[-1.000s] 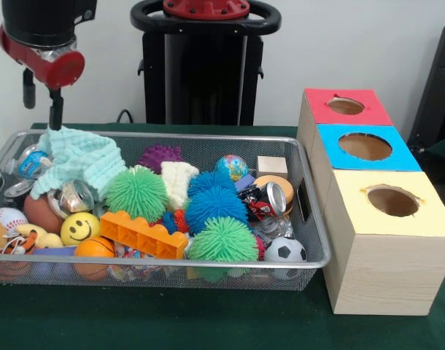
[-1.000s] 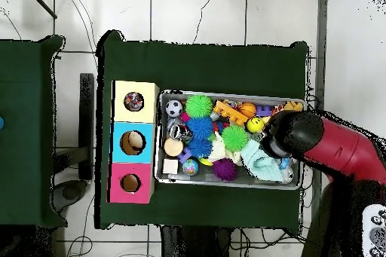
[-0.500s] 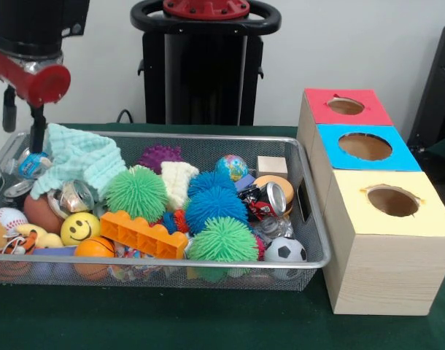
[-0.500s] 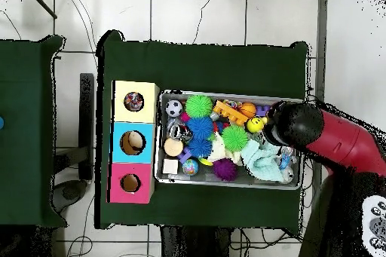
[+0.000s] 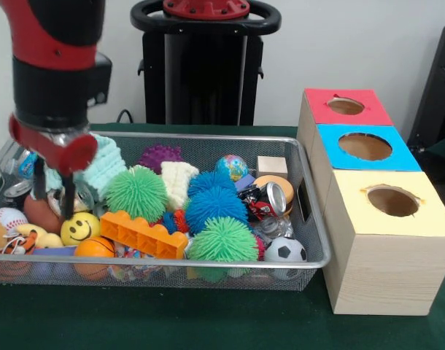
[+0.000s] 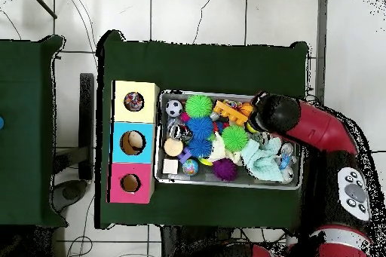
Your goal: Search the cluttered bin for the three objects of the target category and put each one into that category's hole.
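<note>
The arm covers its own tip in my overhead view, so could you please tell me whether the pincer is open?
Observer: Yes. In the front view the pincer is open, with its two fingers clearly apart.
Operator: Thank you. Is it holding anything?
Observer: Nothing looks clamped between them. Only the bin's clutter shows behind the gap.
Operator: And where do the tips sit?
Observer: They hang over the end of the bin farthest from the boxes. One fingertip ends just above the yellow smiley ball.
</note>
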`<state>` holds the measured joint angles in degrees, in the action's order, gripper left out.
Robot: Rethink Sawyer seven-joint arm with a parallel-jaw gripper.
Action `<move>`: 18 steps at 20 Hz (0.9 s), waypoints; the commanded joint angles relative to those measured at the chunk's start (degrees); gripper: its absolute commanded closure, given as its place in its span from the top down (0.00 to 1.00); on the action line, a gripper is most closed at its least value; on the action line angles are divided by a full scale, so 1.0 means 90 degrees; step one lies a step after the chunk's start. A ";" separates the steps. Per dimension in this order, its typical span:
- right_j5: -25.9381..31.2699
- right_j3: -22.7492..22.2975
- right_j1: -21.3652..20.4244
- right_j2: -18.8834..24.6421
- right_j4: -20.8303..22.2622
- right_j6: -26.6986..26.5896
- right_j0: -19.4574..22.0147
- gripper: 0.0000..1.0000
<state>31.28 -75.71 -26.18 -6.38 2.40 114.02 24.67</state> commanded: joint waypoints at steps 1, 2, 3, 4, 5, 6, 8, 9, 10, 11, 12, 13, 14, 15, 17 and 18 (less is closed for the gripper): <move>-0.0695 -0.0100 0.0740 0.0779 -0.0357 0.0992 -0.0064 1.00; -0.0740 -0.0106 0.0762 0.0763 -0.0382 0.1024 -0.0094 1.00; -0.0797 -0.0113 0.0797 0.0705 -0.0410 0.1111 -0.0166 1.00; -0.0780 -0.0109 0.0825 0.0680 -0.0444 0.1129 -0.0198 1.00; -0.0763 -0.0105 0.0853 0.0655 -0.0478 0.1147 -0.0230 1.00; -0.0756 -0.0105 0.0873 0.0633 -0.0503 0.1145 -0.0253 1.00; -0.0587 -0.0079 0.0903 0.0542 -0.0547 0.1146 -0.0326 1.00; -0.0511 -0.0074 0.0916 0.0495 -0.0570 0.1147 -0.0364 1.00; -0.0458 -0.0074 0.0921 0.0457 -0.0589 0.1144 -0.0389 1.00; -0.0380 -0.0060 0.0937 0.0413 -0.0588 0.1128 -0.0423 1.00; -0.0374 -0.0064 0.0948 0.0404 -0.0604 0.1119 -0.0429 1.00; -0.0282 -0.0013 0.0976 0.0364 -0.0610 0.1105 -0.0454 1.00; -0.0259 0.0001 0.0992 0.0354 -0.0620 0.1098 -0.0464 1.00; -0.0180 -0.0006 0.0995 0.0355 -0.0658 0.1113 -0.0470 1.00; 0.0054 -0.0038 0.0989 0.0348 -0.0743 0.1158 -0.0499 1.00; 0.0186 -0.0071 0.0980 0.0333 -0.0783 0.1184 -0.0525 1.00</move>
<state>26.66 -75.45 -21.01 -5.85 -1.57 114.04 21.75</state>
